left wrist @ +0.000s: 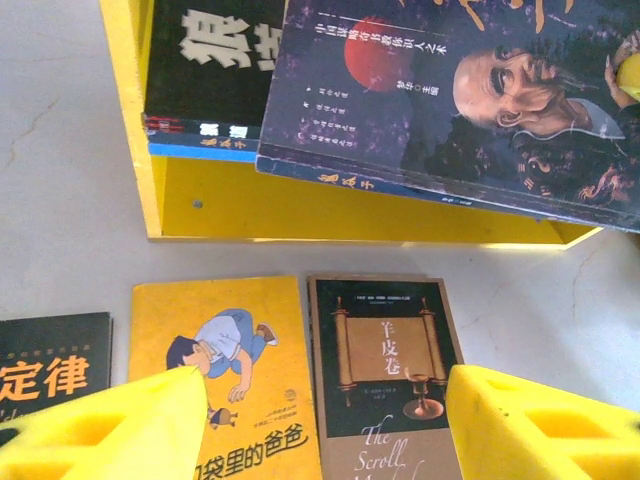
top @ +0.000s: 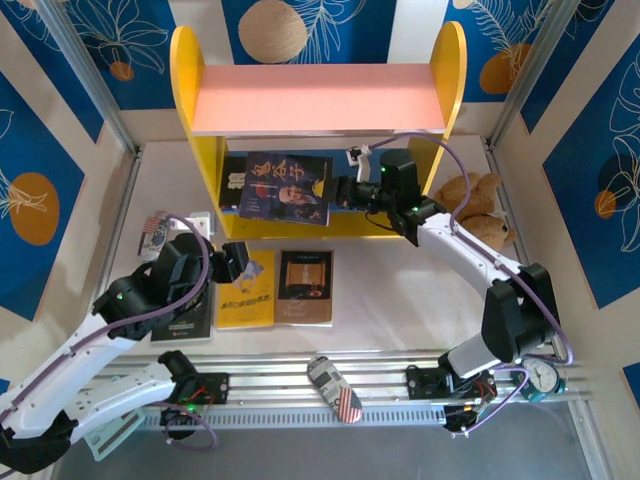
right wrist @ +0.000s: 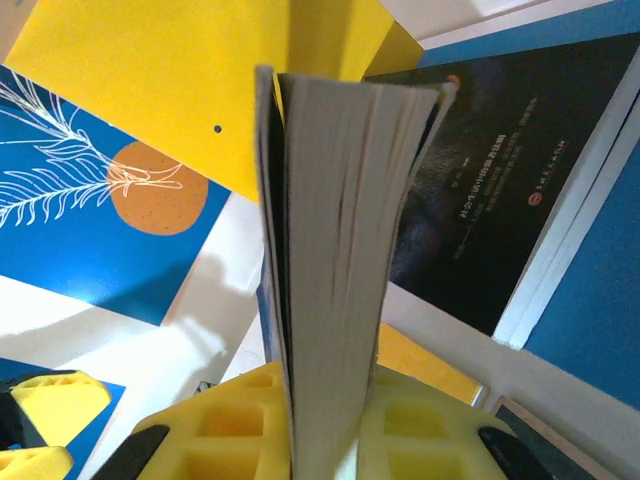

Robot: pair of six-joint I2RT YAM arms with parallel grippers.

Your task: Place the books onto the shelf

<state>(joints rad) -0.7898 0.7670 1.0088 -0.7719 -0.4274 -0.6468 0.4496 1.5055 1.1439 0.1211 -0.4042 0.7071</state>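
On the lower board of the shelf, at the counter's far edge, the right gripper is clenched on the dark blue portrait book.

The book lies tilted across the black book with white characters, behind the board's front edge. The right wrist view shows its page edge pinched. The left wrist view shows the board's edge in front of the book and the left gripper, released and empty, above the yellow book and the brown-black book.
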